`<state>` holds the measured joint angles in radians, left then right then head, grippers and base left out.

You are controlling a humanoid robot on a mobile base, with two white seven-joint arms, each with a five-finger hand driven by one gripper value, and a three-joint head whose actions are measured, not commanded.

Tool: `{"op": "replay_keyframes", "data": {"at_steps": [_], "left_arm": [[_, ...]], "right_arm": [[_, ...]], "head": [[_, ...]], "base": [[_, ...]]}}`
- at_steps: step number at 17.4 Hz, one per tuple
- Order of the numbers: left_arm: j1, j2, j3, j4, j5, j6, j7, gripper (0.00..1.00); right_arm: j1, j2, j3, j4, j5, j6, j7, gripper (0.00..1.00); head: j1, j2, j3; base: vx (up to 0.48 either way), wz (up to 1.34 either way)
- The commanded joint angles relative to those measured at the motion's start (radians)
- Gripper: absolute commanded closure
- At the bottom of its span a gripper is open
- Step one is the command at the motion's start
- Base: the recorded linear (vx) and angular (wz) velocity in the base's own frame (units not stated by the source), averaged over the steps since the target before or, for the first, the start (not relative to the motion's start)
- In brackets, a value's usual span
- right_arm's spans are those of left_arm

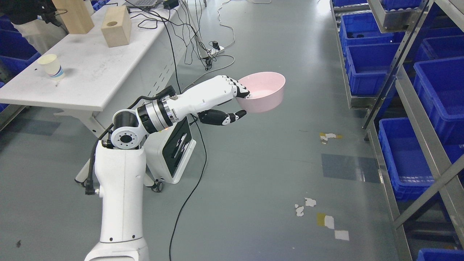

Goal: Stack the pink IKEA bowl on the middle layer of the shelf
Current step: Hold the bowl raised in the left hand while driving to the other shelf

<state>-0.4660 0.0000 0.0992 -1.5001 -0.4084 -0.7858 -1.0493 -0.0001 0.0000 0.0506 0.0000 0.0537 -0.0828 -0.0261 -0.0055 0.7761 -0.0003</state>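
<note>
A pink bowl [264, 91] hangs in the air over the grey floor, upright and slightly tilted. My left hand [240, 101] is shut on its near-left rim, with the fingers [239, 88] hooked over the edge into the bowl and the thumb [232, 116] below it. The white left arm rises from the bottom left and bends toward the right. The metal shelf [409, 90] stands along the right side, well apart from the bowl, its layers filled with blue bins. My right arm does not show.
A white table [94, 69] at the upper left carries a paper cup [52, 66] and two wooden blocks [116, 26]. Cables trail off it to the floor. A white device on wheels [174, 152] stands under my arm. Blue bins [369, 67] line the shelf. A person stands at the top left.
</note>
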Motion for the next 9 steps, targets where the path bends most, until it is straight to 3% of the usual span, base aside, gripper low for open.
{"op": "replay_keyframes", "data": {"at_steps": [1,9], "left_arm": [[0.001,0.017,0.005,0.0,0.0,0.0,0.0,0.98],[0.003,0.017,0.005,0.001,-0.001,0.0,0.0,0.98]], "right_arm": [[0.023,-0.017,0.0,-0.017,0.0,0.0,0.0,0.0],[0.023,-0.017,0.0,-0.017,0.0,0.0,0.0,0.0]], "head": [[0.0,0.0,0.0],[0.0,0.0,0.0]], "base": [[0.302,-0.06],[0.264,0.03]]}}
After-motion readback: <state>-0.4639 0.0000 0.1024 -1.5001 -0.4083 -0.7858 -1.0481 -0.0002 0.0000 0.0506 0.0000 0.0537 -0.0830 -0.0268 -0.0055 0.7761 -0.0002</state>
